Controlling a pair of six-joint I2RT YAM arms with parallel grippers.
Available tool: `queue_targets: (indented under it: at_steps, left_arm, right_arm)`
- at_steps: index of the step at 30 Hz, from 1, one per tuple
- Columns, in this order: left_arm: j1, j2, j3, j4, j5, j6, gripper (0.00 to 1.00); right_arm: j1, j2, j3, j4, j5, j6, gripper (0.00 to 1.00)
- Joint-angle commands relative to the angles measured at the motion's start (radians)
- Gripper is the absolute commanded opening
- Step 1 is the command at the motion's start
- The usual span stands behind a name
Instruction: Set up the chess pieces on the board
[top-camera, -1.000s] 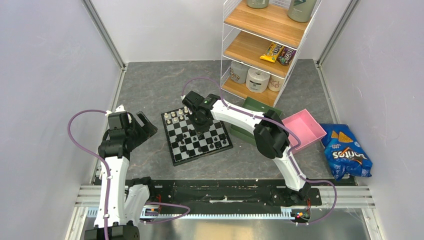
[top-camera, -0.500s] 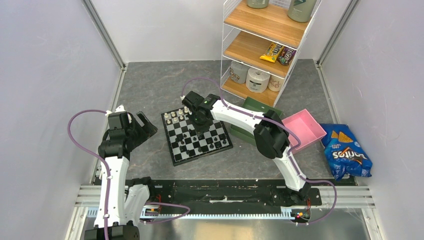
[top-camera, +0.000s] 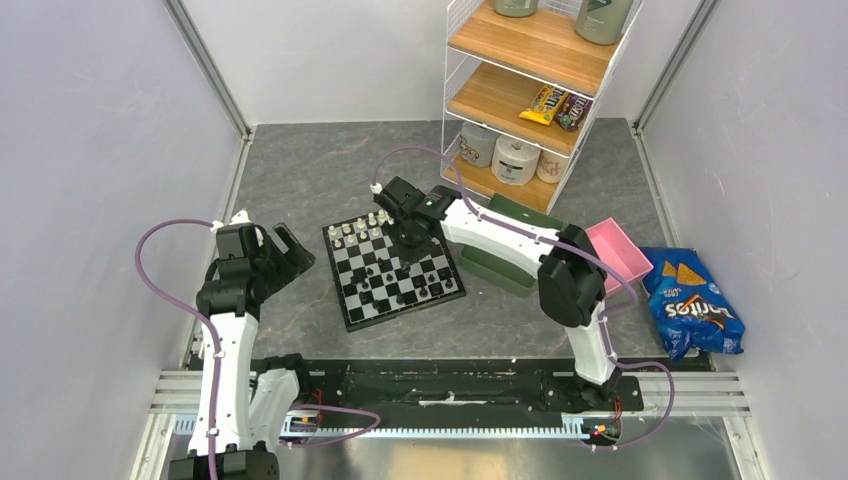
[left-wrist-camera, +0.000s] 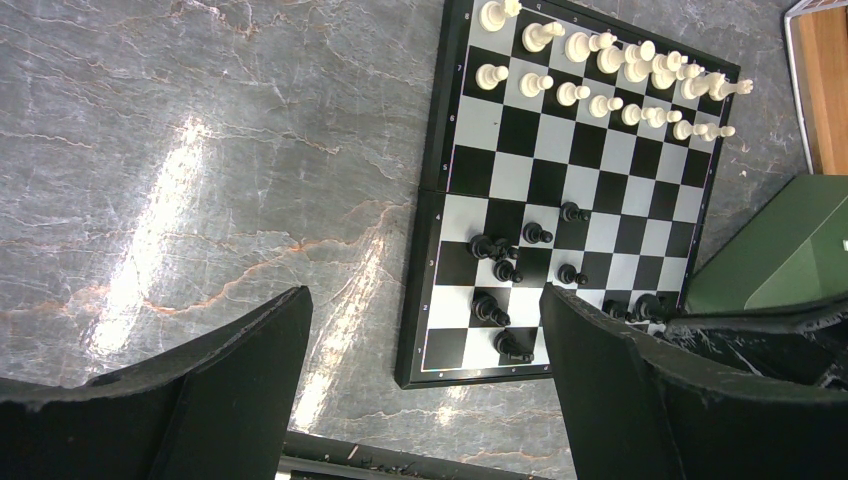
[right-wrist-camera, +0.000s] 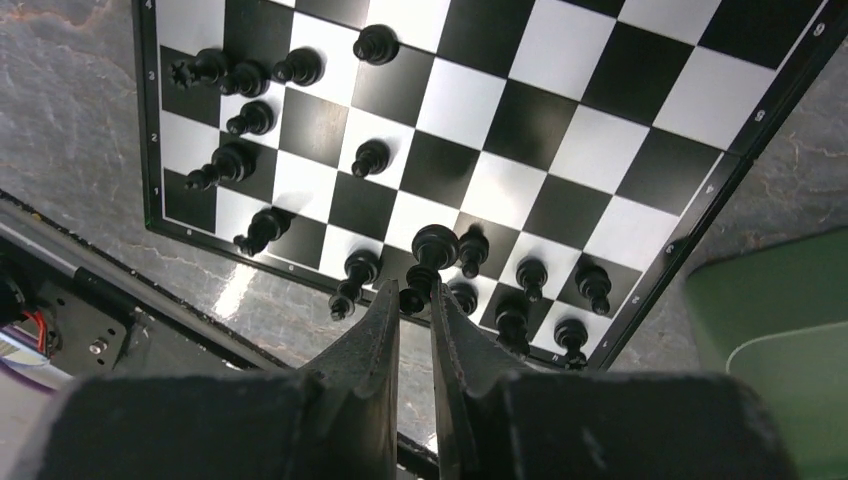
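Between fingertips of right hand (right-wrist-camera: 414, 294): black chess piece (right-wrist-camera: 433, 248), over board (right-wrist-camera: 575, 60).

A grey marbled bench (top-camera: 310, 170) carries a white wire rack (top-camera: 505, 95) with wooden shelves at its far right. Two candy packets (top-camera: 557, 105), one yellow and one dark, lie on the middle shelf. Paper rolls (top-camera: 516, 160) stand on the bottom shelf and grey-green containers (top-camera: 603, 18) on the top. Near the rack's foot lies a green tray (top-camera: 497, 268), then a pink tray (top-camera: 632, 250) to its right, and a blue bag of chips (top-camera: 693, 305) lying flat beyond that
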Motion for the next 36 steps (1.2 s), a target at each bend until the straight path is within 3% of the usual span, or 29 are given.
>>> queue_targets:
  at_steps: [1, 36]
  left_arm:
    - [-0.001, -0.005, -0.005, 0.034, 0.011, -0.016, 0.91]
    - [-0.001, -0.005, -0.005, 0.035, 0.016, -0.015, 0.91]
  right_arm:
    - [0.019, -0.079, -0.066, 0.038, -0.009, 0.027, 0.1]
    - [0.06, -0.048, -0.21, 0.112, -0.061, 0.069, 0.12]
